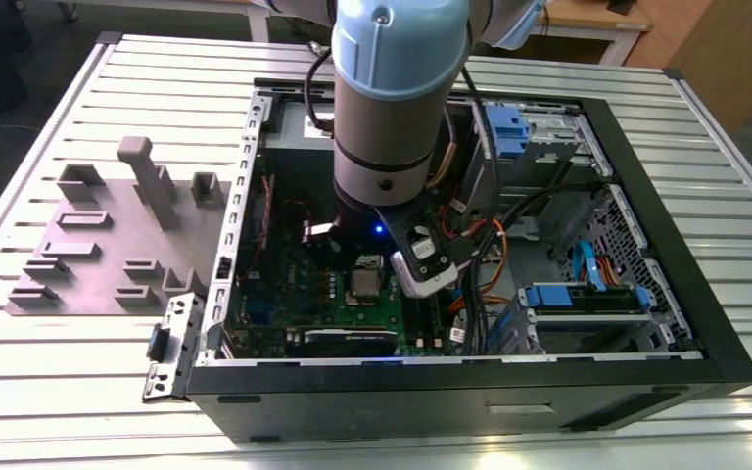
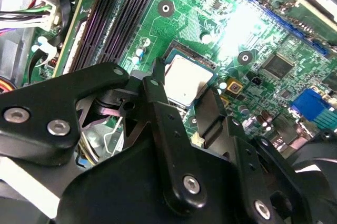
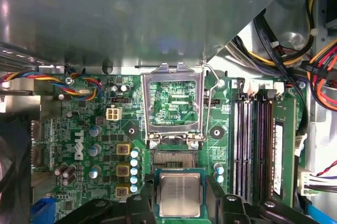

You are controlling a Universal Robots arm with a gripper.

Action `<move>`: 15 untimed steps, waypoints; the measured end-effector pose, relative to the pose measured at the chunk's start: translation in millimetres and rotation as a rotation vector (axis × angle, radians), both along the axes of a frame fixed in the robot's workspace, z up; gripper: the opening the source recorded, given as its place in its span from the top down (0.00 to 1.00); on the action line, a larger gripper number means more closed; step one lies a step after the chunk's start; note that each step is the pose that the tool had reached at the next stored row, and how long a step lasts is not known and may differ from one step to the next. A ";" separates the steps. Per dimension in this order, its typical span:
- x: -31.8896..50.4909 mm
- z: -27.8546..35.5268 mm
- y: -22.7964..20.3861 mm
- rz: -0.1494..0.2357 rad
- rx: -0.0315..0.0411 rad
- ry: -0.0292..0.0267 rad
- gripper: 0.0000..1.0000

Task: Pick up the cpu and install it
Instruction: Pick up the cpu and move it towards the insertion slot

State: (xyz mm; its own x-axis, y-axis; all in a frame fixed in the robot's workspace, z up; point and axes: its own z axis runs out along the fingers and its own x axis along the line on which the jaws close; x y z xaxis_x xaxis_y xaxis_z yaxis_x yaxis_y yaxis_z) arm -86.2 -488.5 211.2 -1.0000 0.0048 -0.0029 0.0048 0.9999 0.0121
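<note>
- I see the cpu (image 3: 180,190) in both wrist views. Its silvery metal top faces up, it lies level, and it is held over the middle area of the motherboard (image 3: 58,129).
- The gripper (image 3: 180,203) has its jaws pinching the cpu on two opposite edges. One of the black fingers (image 3: 217,195) lies against each of those edges.
- The socket (image 3: 171,157) lies directly beside the cpu. It is open and its contact field is exposed. I cannot tell whether the cpu touches it.
- The load frame (image 3: 174,103) is swung open on its hinge, at the socket edge away from the cpu. Green board shows through its window.
- The memory slots (image 3: 253,140) run parallel along one side edge of the motherboard, near the socket but apart from it.
- In the exterior view, the arm (image 1: 396,88) reaches straight down into the open computer case (image 1: 481,401).
- The computer case lies on its side on the slatted metal table (image 1: 75,392).
- A grey tray (image 1: 102,264) with raised blocks lies just beside the case, toward the table edge at the exterior view's left.
</note>
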 end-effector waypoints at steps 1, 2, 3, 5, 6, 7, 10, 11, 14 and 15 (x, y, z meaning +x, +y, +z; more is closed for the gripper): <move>0.0 -1.2 0.0 0.000 0.0000 0.0000 0.53; 0.0 -2.4 0.0 0.000 0.0000 0.0000 0.53; 0.0 -3.8 0.0 0.000 0.0000 0.0001 0.53; 0.0 -6.5 0.0 0.000 0.0001 0.0000 0.53; -0.1 -7.5 0.0 0.000 0.0001 0.0001 0.53; -0.4 -8.4 0.0 0.000 0.0000 0.0001 0.53; -1.5 -9.9 0.1 0.000 0.0004 0.0000 0.53; -1.7 -10.6 0.2 0.000 0.0007 0.0000 0.53; -2.0 -12.4 1.4 0.000 0.0009 0.0000 0.53; -2.0 -12.8 1.6 0.000 0.0012 0.0001 0.53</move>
State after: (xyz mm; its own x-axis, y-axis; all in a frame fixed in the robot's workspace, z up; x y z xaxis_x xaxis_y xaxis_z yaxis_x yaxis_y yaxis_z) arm -88.2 -486.9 198.4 -1.0000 0.0048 -0.0028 0.0048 0.9999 0.0133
